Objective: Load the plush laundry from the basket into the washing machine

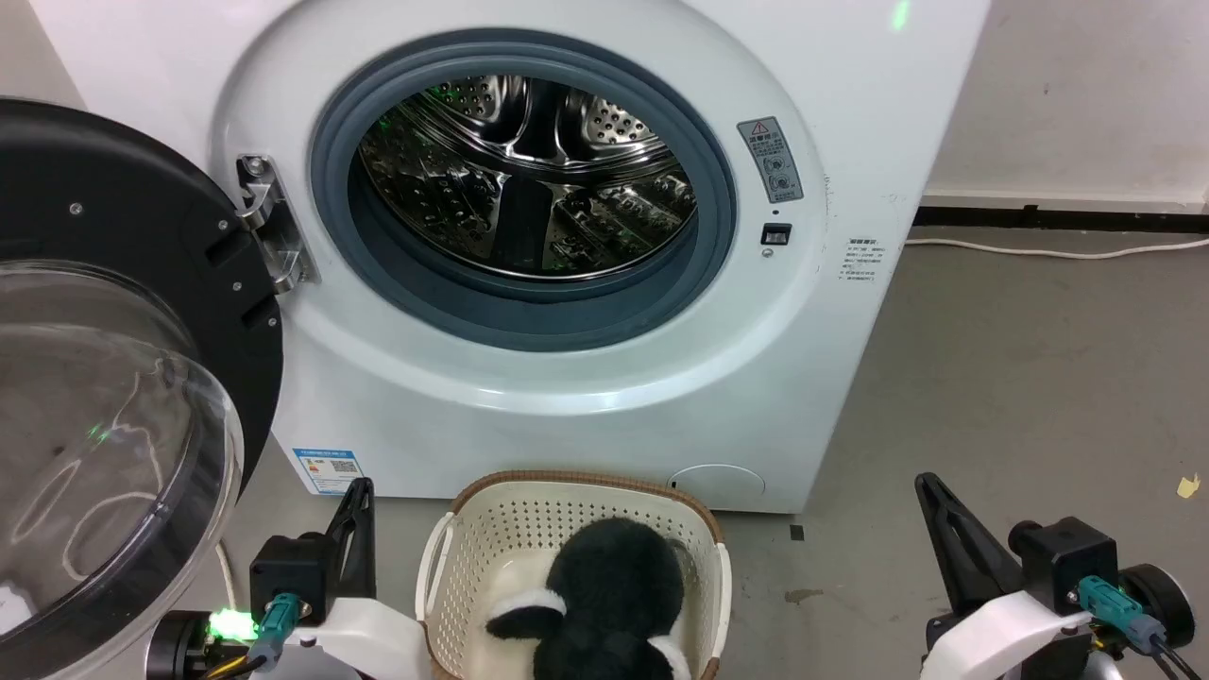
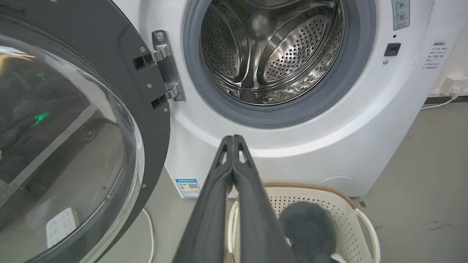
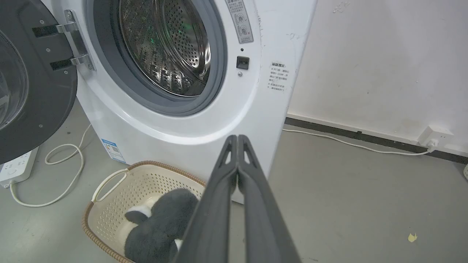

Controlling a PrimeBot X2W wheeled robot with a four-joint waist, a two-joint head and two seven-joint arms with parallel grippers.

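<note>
**Grey concrete floor, washer open, plush waiting in the basket**

Grey floor (image 1: 1020,378) runs across the right of the head view, and the washing machine (image 1: 831,397) takes up the top and centre. Its door (image 1: 142,283) is swung wide at the left of the frame. That leaves the grey gasket (image 1: 529,321) and the steel drum (image 1: 529,179) open, with nothing visible inside.

The basket (image 1: 491,538) sits at the bottom centre, just in front of the washer's base. The plush laundry (image 1: 614,586) lies inside it, toward the basket's right side, black with white patches.

The left gripper (image 1: 361,491) is at the lower left of the head view and the right gripper (image 1: 926,482) at the lower right. Each wrist view shows its own 2 fingers pressed together at the tips, holding nothing. Both stand apart from the basket, 1 on each side.

Judging by this, the task is at its start and the pickup has not begun. The next move calls for 1 gripper to spread its fingers, come down over the basket rim and close on the plush's bulk. After that comes a lift high enough to clear the rim and the gasket's lower lip.
</note>
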